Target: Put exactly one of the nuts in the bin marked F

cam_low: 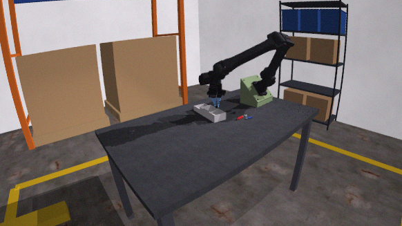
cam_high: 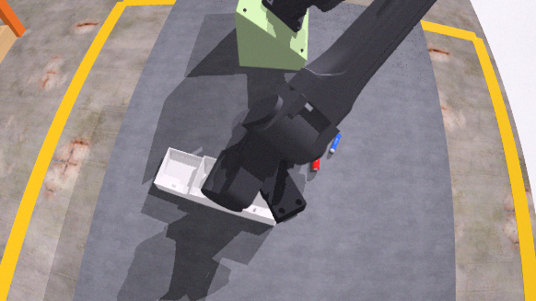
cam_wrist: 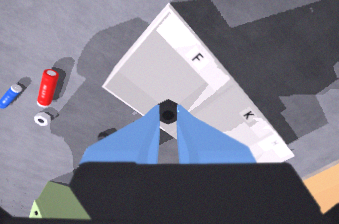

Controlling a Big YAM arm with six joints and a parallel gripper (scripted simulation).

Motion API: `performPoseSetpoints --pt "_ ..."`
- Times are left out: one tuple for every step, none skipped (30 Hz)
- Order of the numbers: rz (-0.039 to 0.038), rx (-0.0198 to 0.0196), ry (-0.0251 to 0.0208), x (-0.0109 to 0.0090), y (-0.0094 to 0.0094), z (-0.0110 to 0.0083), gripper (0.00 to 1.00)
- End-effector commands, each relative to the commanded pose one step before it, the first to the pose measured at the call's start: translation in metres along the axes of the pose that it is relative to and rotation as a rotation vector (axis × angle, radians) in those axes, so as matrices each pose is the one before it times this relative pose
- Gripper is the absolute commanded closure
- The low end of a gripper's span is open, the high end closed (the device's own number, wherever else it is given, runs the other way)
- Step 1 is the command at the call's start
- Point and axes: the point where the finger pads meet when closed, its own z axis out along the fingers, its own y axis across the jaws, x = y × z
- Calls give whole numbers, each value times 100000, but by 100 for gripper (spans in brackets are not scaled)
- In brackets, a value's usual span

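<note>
My gripper (cam_wrist: 168, 111) has blue fingers and is shut on a small black nut (cam_wrist: 167, 112). It hangs above the near rim of the white bin (cam_wrist: 200, 85), at the edge of the compartment marked F (cam_wrist: 160, 75). The compartment marked K (cam_wrist: 248, 115) adjoins it on the right. A white nut (cam_wrist: 42, 118) lies on the table to the left, apart from the bin. A small dark thing (cam_wrist: 106, 134), perhaps another nut, lies in shadow near the bin. In the top view the arm hides my fingers over the bin (cam_high: 184, 178). In the exterior view the gripper (cam_low: 216, 104) is just above the bin (cam_low: 209, 112).
A red cylinder (cam_wrist: 47, 87) and a blue cylinder (cam_wrist: 10, 96) lie beside the white nut; both also show in the top view, red (cam_high: 316, 164) and blue (cam_high: 335, 143). The green arm base (cam_high: 269, 26) stands at the back of the table.
</note>
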Motion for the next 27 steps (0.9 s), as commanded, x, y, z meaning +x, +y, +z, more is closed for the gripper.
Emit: performPoseSetpoints --pt "-15826 1611 -1559 -1159 -1076 -1629 89" --pt "-2457 -63 161 4 12 11 89" --pt "-2452 -94 146 -286 390 112 89" --pt "-2344 -88 59 -327 355 102 89" --pt "-2197 -161 46 -205 295 286 89" --pt "-2075 -140 32 -202 294 304 89" --pt "-1947 -79 -45 -29 135 103 89" --pt "-1912 -77 -68 -11 76 40 89" --pt "-1965 -83 -43 -52 33 13 89" --pt "-2003 26 -77 167 -149 -228 89" --pt "-2101 110 -59 244 -200 -301 89" --pt "-2222 88 -48 128 -105 -166 89" --pt "0 0 0 0 0 0 89" --pt "0 0 0 0 0 0 89" --pt "-5769 94 -121 -67 29 38 89" --pt "-2031 23 -31 -145 2 46 89" --pt "-2189 28 -35 -158 -1 50 89" --pt "-2107 31 -35 -155 -7 47 89" --pt "-2049 -20 -50 -153 53 110 89" --pt "-1965 33 -79 -154 -25 36 89" --pt "-1895 41 -96 -146 -35 27 89" --pt "-1848 96 -133 -69 -73 -43 89" --pt "-1818 137 -133 -35 -92 -73 89" --pt "-1807 195 -128 4 -121 -116 89" --pt "-1800 213 -110 -10 -121 -104 89" --pt "-1787 208 -94 -44 -110 -71 89" --pt "-1758 221 -85 -50 -107 -62 89"
